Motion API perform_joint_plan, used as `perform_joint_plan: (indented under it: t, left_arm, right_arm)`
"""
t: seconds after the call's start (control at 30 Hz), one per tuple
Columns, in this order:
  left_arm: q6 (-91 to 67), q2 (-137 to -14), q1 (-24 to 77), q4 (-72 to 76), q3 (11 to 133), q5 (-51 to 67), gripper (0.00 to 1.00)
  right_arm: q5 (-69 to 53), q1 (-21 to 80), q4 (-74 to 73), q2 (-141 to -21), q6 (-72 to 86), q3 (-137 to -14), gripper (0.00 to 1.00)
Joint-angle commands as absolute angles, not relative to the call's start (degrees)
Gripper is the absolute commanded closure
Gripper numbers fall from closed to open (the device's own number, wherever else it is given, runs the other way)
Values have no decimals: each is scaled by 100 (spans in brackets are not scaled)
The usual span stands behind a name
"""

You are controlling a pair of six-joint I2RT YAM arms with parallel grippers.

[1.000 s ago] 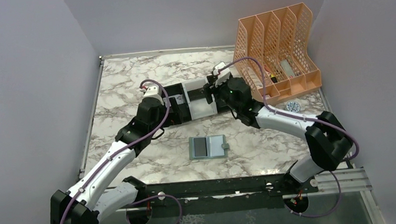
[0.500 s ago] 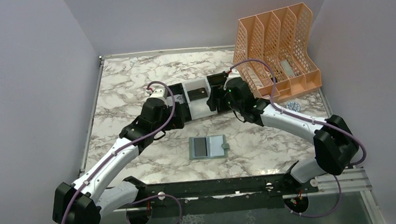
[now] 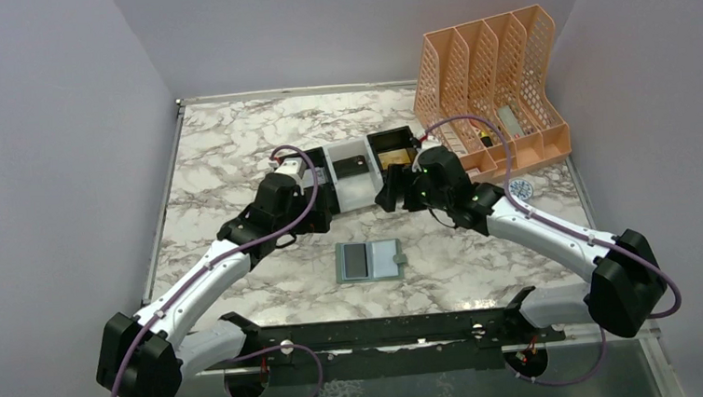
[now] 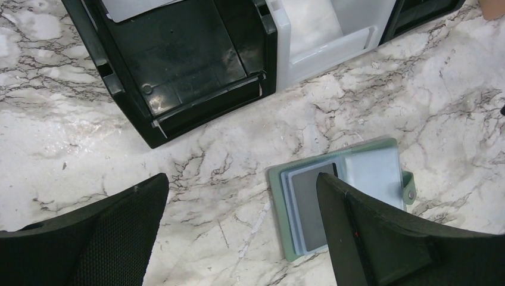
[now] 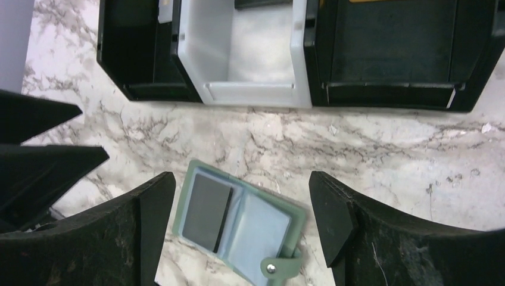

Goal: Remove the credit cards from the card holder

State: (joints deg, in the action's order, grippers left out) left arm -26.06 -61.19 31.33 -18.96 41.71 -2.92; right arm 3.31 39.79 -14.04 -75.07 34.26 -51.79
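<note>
The sage-green card holder (image 3: 369,261) lies open and flat on the marble table, in front of both arms. A dark credit card (image 3: 355,261) sits in its left pocket; the pale blue-grey right pocket shows no card. The holder also shows in the left wrist view (image 4: 363,173) and the right wrist view (image 5: 262,226), with the dark card (image 4: 306,208) (image 5: 205,211) in it. My left gripper (image 3: 322,205) (image 4: 241,179) is open and empty, above the table left of the holder. My right gripper (image 3: 392,196) (image 5: 241,179) is open and empty, near the tray's front edge.
A black-and-white three-compartment tray (image 3: 359,193) stands just behind both grippers, with a dark card (image 3: 350,166) in its white middle bin. An orange file organizer (image 3: 494,90) stands at the back right. A small round object (image 3: 519,188) lies near it.
The right gripper has drawn back from over the tray toward the near side, closer to the card holder. The card holder has not moved.
</note>
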Motion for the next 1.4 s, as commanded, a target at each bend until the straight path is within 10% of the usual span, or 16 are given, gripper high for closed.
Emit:
perform_joint_plan:
  t: [0.0, 1.37]
  left_arm:
    - [-2473, -6159, 3111, -1814, 4041, -129, 4]
    - [-2088, -6929, 3120, -1727, 4089, 2885, 28]
  right_arm:
    - [-316, 3981, -1385, -7188, 3419, -4828, 16]
    - [-2627, 4331, 585, -8311, 5252, -3638, 57]
